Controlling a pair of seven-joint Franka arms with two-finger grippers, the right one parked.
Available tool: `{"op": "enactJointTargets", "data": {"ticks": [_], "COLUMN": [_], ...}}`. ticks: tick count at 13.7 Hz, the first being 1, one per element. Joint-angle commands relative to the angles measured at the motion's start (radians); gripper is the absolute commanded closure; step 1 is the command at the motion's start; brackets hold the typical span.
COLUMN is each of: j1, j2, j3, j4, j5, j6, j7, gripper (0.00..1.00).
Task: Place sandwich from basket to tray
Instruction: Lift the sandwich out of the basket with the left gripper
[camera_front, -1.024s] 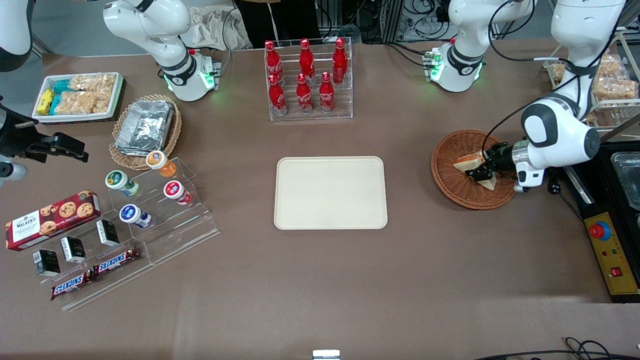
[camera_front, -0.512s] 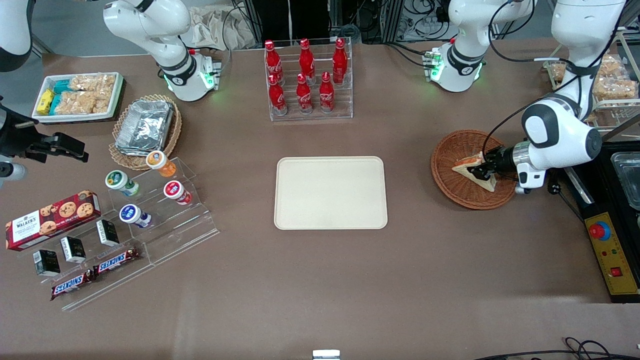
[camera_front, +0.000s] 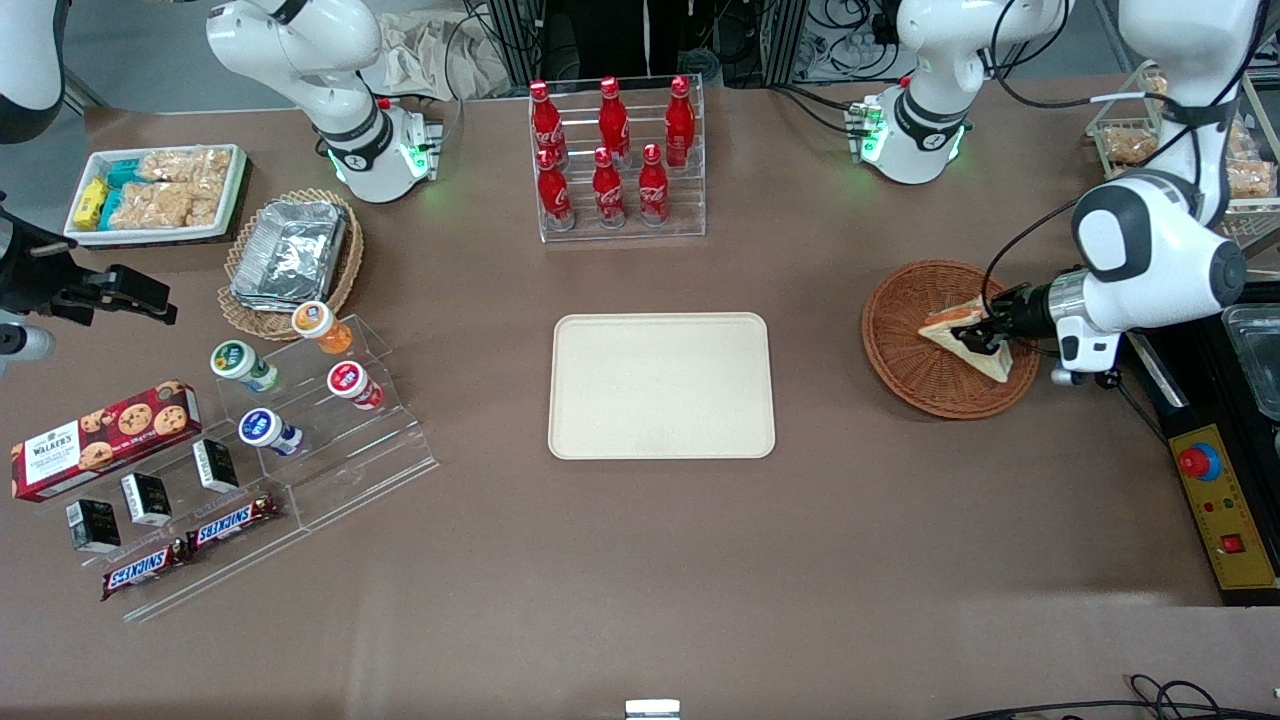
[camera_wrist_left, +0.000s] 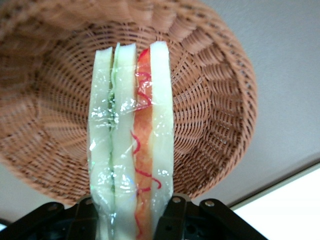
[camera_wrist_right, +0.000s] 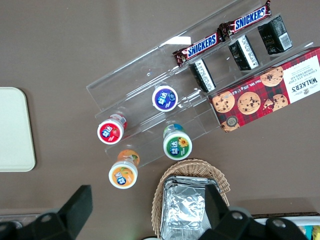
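My gripper (camera_front: 985, 335) hangs over the basket (camera_front: 905, 330), its fingers (camera_wrist_left: 172, 212) clamped on the sandwich (camera_front: 965, 335) — a wrapped wedge held edge-up, bread slices and red-orange and green filling in upright bands. The sandwich is above the basket's middle, a little toward the working arm's side. The tray (camera_front: 661, 386) lies mid-tabletop, well apart — bare.
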Motion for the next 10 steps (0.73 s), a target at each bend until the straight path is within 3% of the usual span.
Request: {"op": "enactJointTargets", "data": {"ticks": [1, 5, 10], "j1": [-0.004, -0.008, -0.008], "j2": [-0.048, -0.043, -0.031], "j3": [-0.001, -0.006, -0.099], "j4": [0.11, 0.325, 0.497], "j5": [0.071, 0.174, 0.206], "j6": [-0.149, -0.342, -0.404], "j7": [-0.058, -0.082, -0.075], "gripper": [0.77, 0.77, 0.77]}}
